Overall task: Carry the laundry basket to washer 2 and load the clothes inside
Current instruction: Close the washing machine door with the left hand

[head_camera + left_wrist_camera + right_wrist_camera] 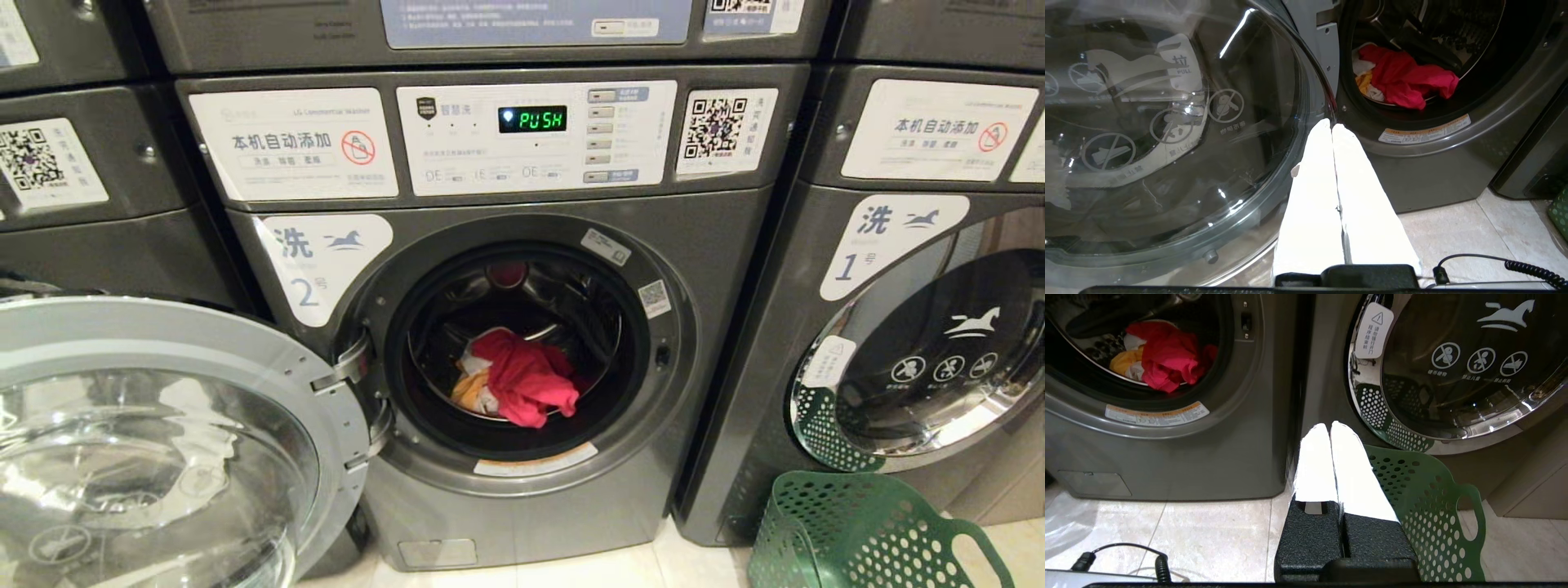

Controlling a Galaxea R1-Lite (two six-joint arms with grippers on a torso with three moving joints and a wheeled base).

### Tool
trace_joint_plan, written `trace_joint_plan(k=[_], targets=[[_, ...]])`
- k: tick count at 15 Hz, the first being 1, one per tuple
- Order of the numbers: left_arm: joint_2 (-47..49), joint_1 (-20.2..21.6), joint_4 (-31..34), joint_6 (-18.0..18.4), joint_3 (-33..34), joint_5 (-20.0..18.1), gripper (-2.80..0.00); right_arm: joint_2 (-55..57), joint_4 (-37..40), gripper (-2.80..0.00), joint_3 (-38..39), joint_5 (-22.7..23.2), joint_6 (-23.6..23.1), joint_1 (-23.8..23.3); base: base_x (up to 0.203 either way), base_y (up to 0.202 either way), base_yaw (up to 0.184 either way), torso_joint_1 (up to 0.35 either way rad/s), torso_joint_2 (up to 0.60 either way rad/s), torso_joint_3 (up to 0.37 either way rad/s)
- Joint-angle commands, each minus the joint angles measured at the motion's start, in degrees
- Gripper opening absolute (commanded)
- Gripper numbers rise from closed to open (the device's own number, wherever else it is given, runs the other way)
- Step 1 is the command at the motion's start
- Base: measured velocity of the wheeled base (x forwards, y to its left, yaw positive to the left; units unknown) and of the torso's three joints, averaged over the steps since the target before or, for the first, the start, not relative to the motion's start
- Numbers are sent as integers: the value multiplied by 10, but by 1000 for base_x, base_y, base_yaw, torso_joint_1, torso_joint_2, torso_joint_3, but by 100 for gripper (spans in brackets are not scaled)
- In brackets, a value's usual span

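The clothes [522, 377] lie in washer 2 [522, 343], its door [163, 441] swung wide leftward. The laundry basket [865, 531] stands on the floor [620, 567] before washer 1 [922, 327]. Both the left gripper [1332, 127] and the right gripper [1329, 428] have fingers pressed together, empty.

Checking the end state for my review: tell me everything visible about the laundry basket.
The laundry basket is dark green flexible-looking plastic, its walls dotted with round holes, with a cut-out handle loop at the rim. It stands upright on the pale tiled floor in front of the washer labelled 1, whose chrome door ring mirrors it. No clothes show in the visible part. The shut right gripper is not holding it.
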Motion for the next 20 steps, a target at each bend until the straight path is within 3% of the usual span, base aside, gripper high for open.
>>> trace_joint_plan(k=[1, 12, 20], targets=[[1, 0, 0, 0, 0, 0, -280, 1, 0, -280, 0, 0, -1, 0, 0, 0, 0, 2, 1, 204], [1, 0, 1, 30, 0, -4, -280, 1, 0, -280, 0, -1, 12, 0, 0, 0, 0, 0, 1, 38], [1, 0, 1, 30, 0, -4, -280, 1, 0, -280, 0, -1, 21, 0, -180, 0, 1, 3, 2, 3]])
